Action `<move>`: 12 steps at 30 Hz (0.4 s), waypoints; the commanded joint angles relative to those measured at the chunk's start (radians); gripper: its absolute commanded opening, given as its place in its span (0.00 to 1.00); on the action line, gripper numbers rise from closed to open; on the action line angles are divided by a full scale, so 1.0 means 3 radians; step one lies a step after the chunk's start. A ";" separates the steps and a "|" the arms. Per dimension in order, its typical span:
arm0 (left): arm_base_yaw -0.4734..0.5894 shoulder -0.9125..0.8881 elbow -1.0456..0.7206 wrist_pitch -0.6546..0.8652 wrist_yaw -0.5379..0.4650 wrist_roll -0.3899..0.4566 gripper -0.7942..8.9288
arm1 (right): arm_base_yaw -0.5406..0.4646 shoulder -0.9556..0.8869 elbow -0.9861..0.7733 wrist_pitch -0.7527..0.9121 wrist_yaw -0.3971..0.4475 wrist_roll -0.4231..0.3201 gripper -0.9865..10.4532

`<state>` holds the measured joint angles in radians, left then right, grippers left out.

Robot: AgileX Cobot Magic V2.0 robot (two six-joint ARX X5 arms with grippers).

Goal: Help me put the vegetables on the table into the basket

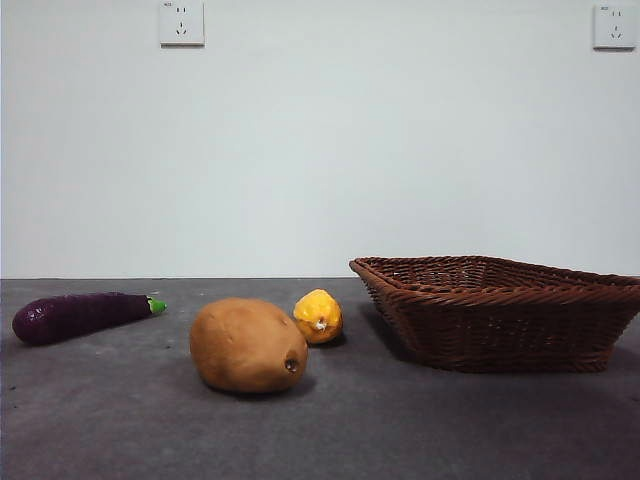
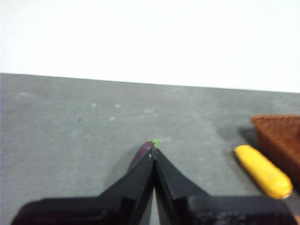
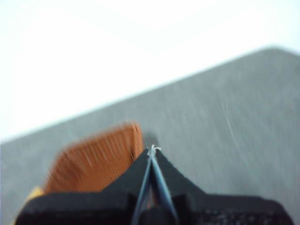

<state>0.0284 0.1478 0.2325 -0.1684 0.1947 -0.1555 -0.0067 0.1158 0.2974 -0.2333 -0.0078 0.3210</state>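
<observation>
A: How much open room is there on the flat dark grey matte table (image 1: 420,430)?

B: Plenty. The front strip is bare, and there is a gap between each piece. The wide shallow reddish-brown woven wicker basket (image 1: 500,315) sits on the right, its far end cut off by the picture's edge. No arm shows in the front view.

A: And the vegetables?

B: The long glossy purple eggplant with a green stem (image 1: 75,315) lies far left, stem pointing toward the middle. The large tan-brown potato (image 1: 247,345) rests nearest the camera, at the centre. The small lumpy yellow-orange piece (image 1: 318,316) sits just behind and right of it, between potato and basket, touching neither as far as I can see.

A: The pincers?

B: The left gripper (image 2: 153,151) has its black jaws pressed together, empty, above the table; its tips cover most of the eggplant. The right gripper (image 3: 152,150) is also pinched closed on nothing, near the basket's corner.

A: Anything hard to read?

B: The right wrist view is blurred, so the weave smears. A yellow scrap at its edge is too cut off to name.
</observation>
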 commanded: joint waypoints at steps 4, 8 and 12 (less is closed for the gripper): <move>-0.0010 0.0379 0.0303 -0.0003 0.0191 -0.0137 0.08 | 0.0003 0.0626 0.0703 -0.0120 -0.0113 0.0056 0.08; -0.0010 0.0692 0.0524 -0.0008 0.0252 -0.0154 0.08 | 0.0003 0.1212 0.1287 -0.0467 -0.0393 0.0055 0.08; -0.0010 0.0938 0.0696 -0.0013 0.0272 -0.0161 0.08 | 0.0003 0.1790 0.1858 -0.1050 -0.0661 0.0043 0.08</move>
<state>0.0284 0.4236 0.4370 -0.1730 0.2733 -0.1963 -0.0067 0.6262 0.8356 -0.5266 -0.1989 0.3290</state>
